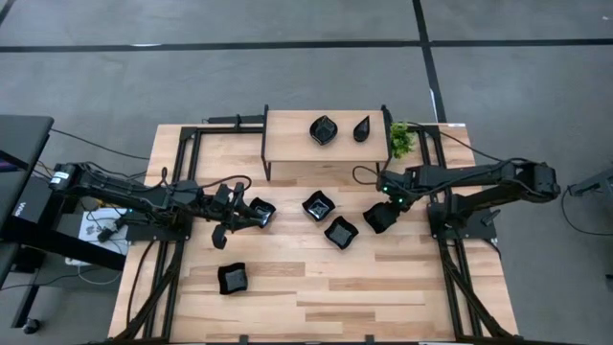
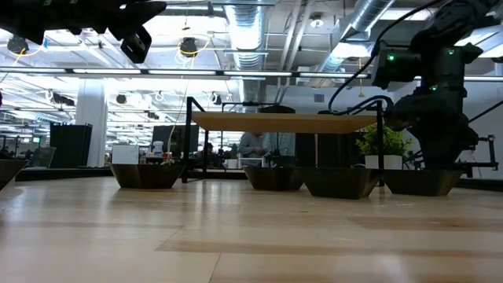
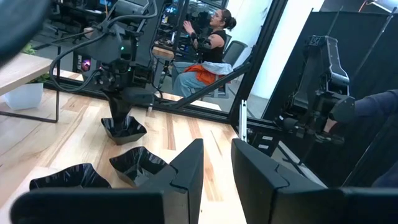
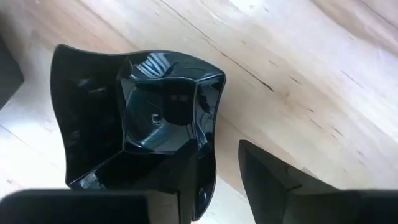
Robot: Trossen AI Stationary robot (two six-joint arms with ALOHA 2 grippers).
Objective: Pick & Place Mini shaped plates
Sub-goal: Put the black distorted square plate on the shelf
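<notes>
From the high view, seven little black dishes are in play: two already up on the small raised shelf [image 1: 326, 134] at the back, next to the green plant [image 1: 400, 140], and five down on the wood surface [image 1: 316, 278]. The right pincer [image 1: 380, 218] sits right over the plate on the right [image 1: 375, 219]. The left pincer [image 1: 222, 228] hovers by the plate near it [image 1: 261, 212]. There are also two middle plates [image 1: 329, 218] and a lone plate [image 1: 233, 279] closer to the front edge.

In the low view the plates sit flat in a row under the shelf, with the right arm [image 2: 428, 79] coming down over the far right dish [image 2: 421, 181].

The left wrist view shows the left pincer [image 3: 216, 163] spread open with nothing in it, looking across at the wavy dishes [image 3: 139, 163].

The right wrist view is the useful one: the right pincer [image 4: 225, 171] straddles the rim of the wavy square plate [image 4: 143, 112], one finger inside the bowl and one outside, not clamped yet as far as I can see.

My take: get the rim wall seated deep between the fingers before squeezing. It's glossy and sloped, so a shallow pinch will probably slip or tip the dish. Then lift straight up before heading to the shelf.
</notes>
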